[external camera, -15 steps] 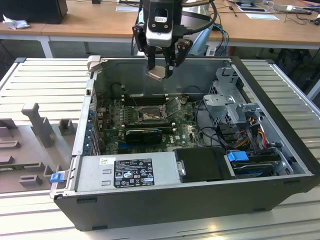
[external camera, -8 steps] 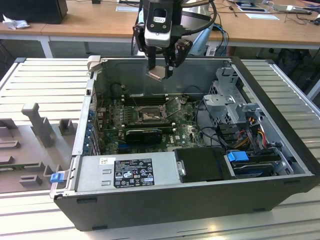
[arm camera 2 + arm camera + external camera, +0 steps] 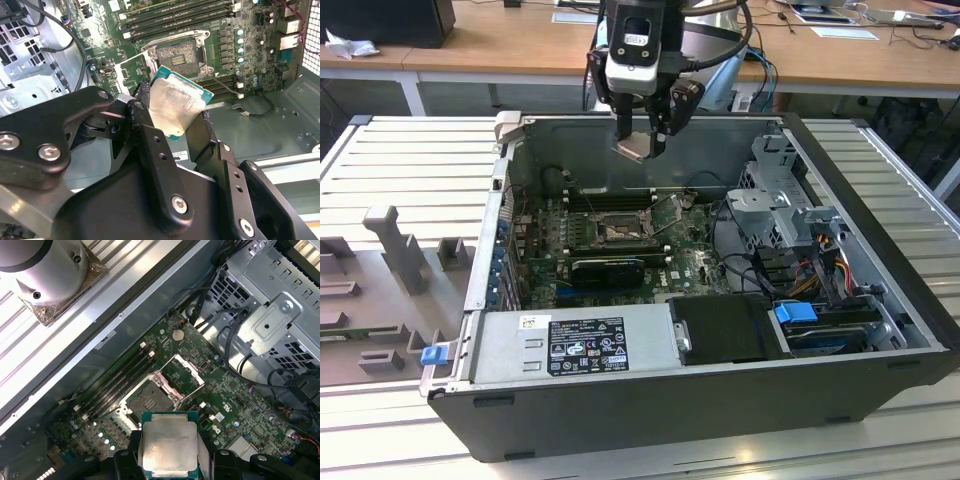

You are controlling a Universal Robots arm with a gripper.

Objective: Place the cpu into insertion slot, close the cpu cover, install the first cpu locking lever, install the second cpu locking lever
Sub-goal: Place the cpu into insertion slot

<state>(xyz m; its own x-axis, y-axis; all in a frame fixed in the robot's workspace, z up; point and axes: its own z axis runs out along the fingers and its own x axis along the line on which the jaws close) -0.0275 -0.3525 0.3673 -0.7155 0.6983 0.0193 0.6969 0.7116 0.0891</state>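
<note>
My gripper [image 3: 638, 138] hangs over the open computer case, shut on the cpu [image 3: 634, 148], a flat silver-topped chip held tilted between the black fingers [image 3: 150, 140]. In both wrist views the cpu [image 3: 172, 102] [image 3: 168, 445] is in the air, well above the green motherboard. Below it lies the insertion slot [image 3: 617, 232] [image 3: 176, 54] [image 3: 146, 400], a dark-framed square socket with nothing in it. The cpu cover [image 3: 131, 70] [image 3: 184, 374] stands swung open beside the socket, a thin silvery frame [image 3: 665, 212]. I can make out a thin locking lever beside the socket.
Memory sticks [image 3: 175, 17] run along one side of the socket. A grey power supply [image 3: 570, 345] fills the case's front, and a metal drive cage [image 3: 775, 200] with cables [image 3: 820, 265] sits at the exterior view's right. A grey moulded tray [image 3: 380, 290] lies outside the case.
</note>
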